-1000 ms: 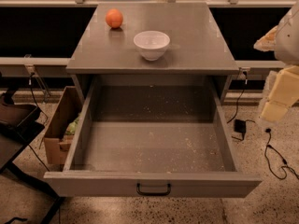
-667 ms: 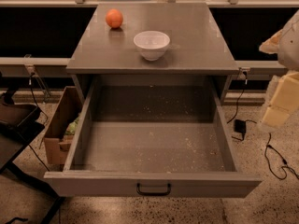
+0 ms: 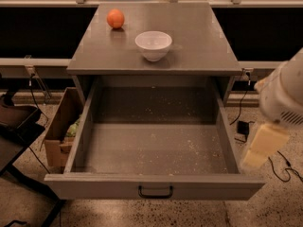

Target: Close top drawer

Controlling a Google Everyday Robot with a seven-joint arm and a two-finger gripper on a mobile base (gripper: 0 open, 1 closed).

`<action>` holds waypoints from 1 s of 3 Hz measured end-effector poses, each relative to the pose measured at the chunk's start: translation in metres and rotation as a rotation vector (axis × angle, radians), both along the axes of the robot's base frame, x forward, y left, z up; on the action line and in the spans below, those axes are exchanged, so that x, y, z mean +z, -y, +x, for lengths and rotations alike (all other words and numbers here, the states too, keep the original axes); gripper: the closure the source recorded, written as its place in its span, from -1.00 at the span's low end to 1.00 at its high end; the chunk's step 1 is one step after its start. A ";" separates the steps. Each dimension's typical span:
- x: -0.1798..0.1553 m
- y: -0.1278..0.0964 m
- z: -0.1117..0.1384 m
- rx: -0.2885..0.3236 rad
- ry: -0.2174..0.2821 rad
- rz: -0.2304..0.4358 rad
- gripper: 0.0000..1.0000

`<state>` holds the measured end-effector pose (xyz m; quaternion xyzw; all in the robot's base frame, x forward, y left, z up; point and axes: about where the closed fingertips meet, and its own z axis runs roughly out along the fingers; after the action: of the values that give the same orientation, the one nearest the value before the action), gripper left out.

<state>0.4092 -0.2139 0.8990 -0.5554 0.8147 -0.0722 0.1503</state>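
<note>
The top drawer (image 3: 154,148) of the grey cabinet is pulled far out toward me. Its wide, deep grey box is empty, with pale specks on the floor. Its front panel (image 3: 94,187) carries a small black centre handle (image 3: 155,192). My gripper (image 3: 261,148) hangs from the white arm (image 3: 284,96) at the right, just outside the drawer's right wall, near its front corner. It holds nothing that I can see. It is apart from the handle, off to the handle's right.
On the cabinet top (image 3: 199,41) stand a white bowl (image 3: 153,44) and an orange fruit (image 3: 115,18). A cardboard box (image 3: 59,131) sits on the floor left of the drawer, beside a dark stand (image 3: 16,131). Cables (image 3: 281,167) lie on the floor at the right.
My arm and gripper have come down and left, from beside the cabinet top to beside the drawer's right front corner. The drawer, bowl and fruit have not moved.
</note>
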 end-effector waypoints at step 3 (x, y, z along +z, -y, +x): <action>-0.179 0.009 -0.116 -0.167 -0.236 -0.131 -0.49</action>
<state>0.2931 -0.2229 0.7196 -0.4989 0.8636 -0.0719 0.0103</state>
